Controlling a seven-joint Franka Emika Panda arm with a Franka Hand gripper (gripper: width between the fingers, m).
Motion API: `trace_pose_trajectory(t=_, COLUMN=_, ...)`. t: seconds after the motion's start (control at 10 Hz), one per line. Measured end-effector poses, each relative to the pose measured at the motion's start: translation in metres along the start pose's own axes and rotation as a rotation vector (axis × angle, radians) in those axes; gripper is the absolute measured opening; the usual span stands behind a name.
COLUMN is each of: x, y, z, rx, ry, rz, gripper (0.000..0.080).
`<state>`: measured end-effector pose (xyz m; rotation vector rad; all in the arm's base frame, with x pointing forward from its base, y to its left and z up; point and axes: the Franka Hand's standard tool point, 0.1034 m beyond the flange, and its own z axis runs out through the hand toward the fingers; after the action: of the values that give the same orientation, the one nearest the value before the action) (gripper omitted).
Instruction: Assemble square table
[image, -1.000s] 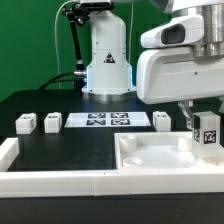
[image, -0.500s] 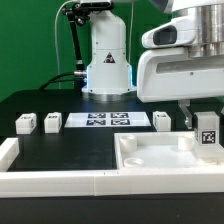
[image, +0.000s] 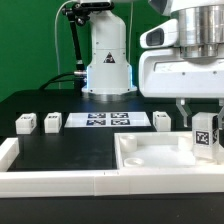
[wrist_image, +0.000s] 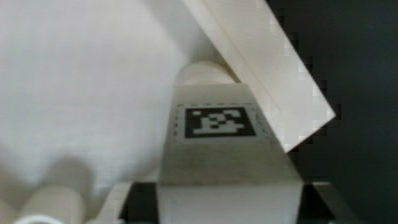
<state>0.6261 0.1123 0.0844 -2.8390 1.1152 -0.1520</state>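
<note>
The white square tabletop (image: 150, 160) lies tray-side up at the exterior view's right. My gripper (image: 204, 128) is shut on a white tagged leg (image: 205, 137) and holds it upright over the tabletop's near right corner. In the wrist view the leg (wrist_image: 217, 125) shows its tag, with a black finger (wrist_image: 146, 205) on each side of it, close to the tabletop's rim (wrist_image: 267, 70). Three more legs stand on the black table: two at the left (image: 25, 123) (image: 51, 121) and one beside the marker board (image: 161, 120).
The marker board (image: 105, 120) lies at the back middle, in front of the arm's white base (image: 107, 60). Long white bars (image: 60, 182) run along the front edge and up the left side. A rounded post (wrist_image: 54, 195) rises inside the tabletop near the leg.
The held leg has turned, so the exterior camera now sees its tagged front and a side face. The grip has not changed.
</note>
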Motion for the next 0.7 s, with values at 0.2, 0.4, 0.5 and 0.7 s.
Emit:
trace_pose_trajectory(t=0.2, x=0.0004, y=0.0015, z=0.0004, rx=-0.005, ry=0.004, rz=0.179, gripper=0.0292)
trace_pose_trajectory(t=0.4, x=0.0007, y=0.0034, z=0.0004, rx=-0.012, ry=0.004, rz=0.353, gripper=0.0292)
trace_pose_trajectory(t=0.5, x=0.0007, y=0.0037, z=0.0006, rx=-0.012, ry=-0.004, rz=0.400, gripper=0.0292)
trace_pose_trajectory(t=0.7, x=0.0006, y=0.0050, z=0.0008, rx=-0.018, ry=-0.006, rz=0.555, gripper=0.0292)
